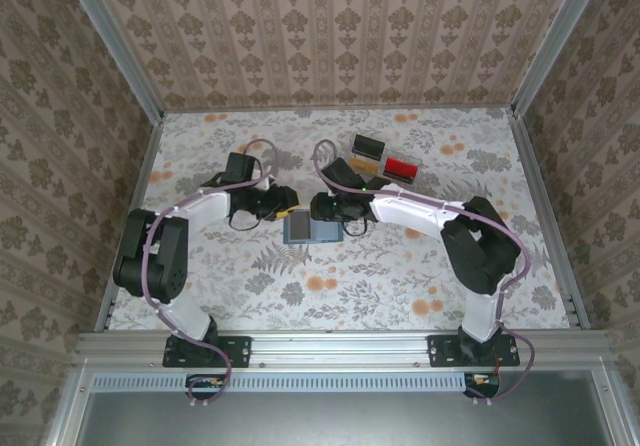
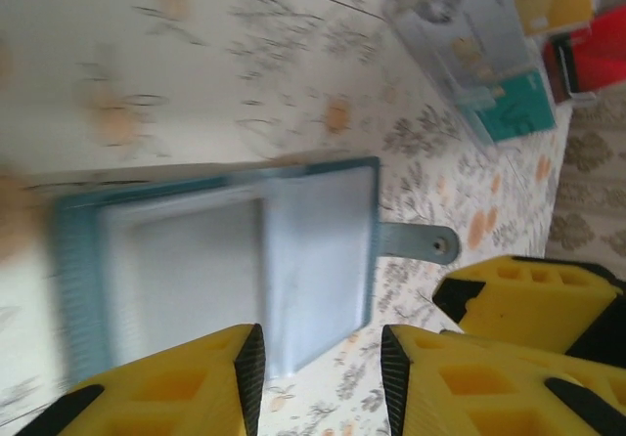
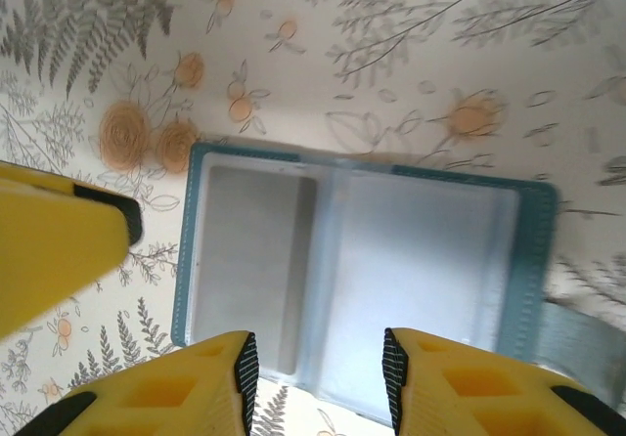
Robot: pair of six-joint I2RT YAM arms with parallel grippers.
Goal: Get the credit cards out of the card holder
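The teal card holder [image 1: 312, 229] is seen lying open and flat on the floral table [image 1: 420, 266], right in the middle, between the two arms. The left gripper [image 2: 318, 358] is held low over it from the left, jaws parted, nothing pinched between them. The right gripper [image 3: 318, 363] is poised over it from the right, jaws likewise released and empty. A pale grey credit card [image 3: 249, 260] appears to be tucked in one pocket, though the blur leaves that uncertain. Further back, a clear tray [image 1: 372, 166] is seen beside a red block [image 1: 401, 169], well apart from the holder
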